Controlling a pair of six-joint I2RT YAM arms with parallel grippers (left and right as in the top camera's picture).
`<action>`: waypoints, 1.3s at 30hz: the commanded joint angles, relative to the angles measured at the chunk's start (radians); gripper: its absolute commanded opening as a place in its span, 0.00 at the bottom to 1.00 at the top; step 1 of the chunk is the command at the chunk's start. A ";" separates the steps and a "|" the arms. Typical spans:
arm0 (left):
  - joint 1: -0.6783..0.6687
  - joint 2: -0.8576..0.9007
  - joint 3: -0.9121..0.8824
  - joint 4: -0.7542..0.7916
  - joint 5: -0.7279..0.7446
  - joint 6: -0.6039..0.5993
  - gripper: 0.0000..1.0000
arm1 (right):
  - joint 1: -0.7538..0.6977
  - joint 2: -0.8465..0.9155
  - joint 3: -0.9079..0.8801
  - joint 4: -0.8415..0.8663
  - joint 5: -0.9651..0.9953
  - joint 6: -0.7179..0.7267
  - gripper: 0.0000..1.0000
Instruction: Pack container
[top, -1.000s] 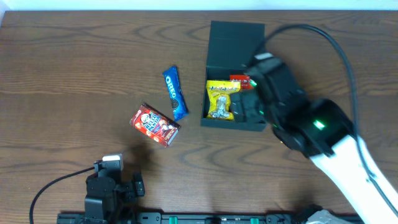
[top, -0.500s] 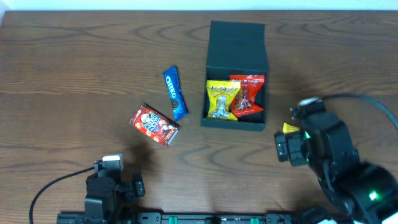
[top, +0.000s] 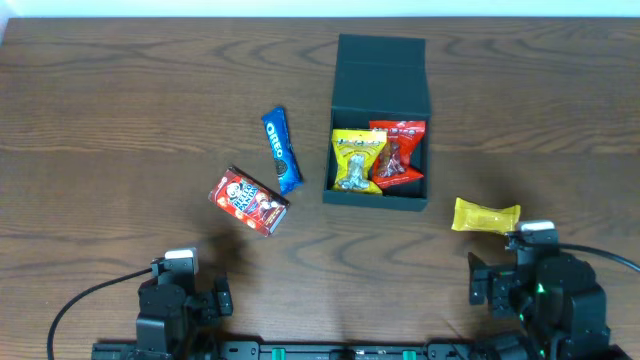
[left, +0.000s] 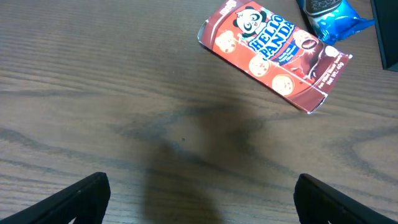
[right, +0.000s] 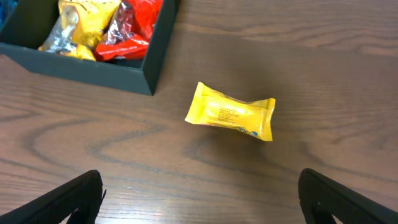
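Wood-grain surface (top: 120, 90) carrying the container (top: 380, 65), a matte dark teal-black cardboard box at far centre. Its flap lid is hinged back, and a yellow packet (top: 356, 160) and a red packet (top: 397, 155) lie side by side inside. The right gripper (right: 202, 202), jaws spread and empty, has withdrawn from over the container to the near right edge. The left gripper (left: 202, 199), jaws likewise spread, is unchanged. A yellow wrapper (top: 486, 215), uncovered by that withdrawal, lies near the container's near right corner.

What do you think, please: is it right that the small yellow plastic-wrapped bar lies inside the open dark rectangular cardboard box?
Not quite: the small yellow plastic-wrapped bar lies on the wooden table outside the open dark rectangular cardboard box, as the right wrist view shows.
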 joint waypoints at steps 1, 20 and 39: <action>0.006 -0.006 -0.030 -0.031 0.000 0.007 0.95 | -0.010 -0.001 -0.008 0.000 -0.011 0.037 0.99; 0.006 -0.006 -0.030 -0.031 0.000 0.007 0.95 | -0.025 -0.065 -0.066 0.023 0.047 0.067 0.99; 0.006 -0.006 -0.030 -0.031 0.000 0.007 0.95 | -0.124 -0.351 -0.406 0.095 -0.098 -0.013 0.99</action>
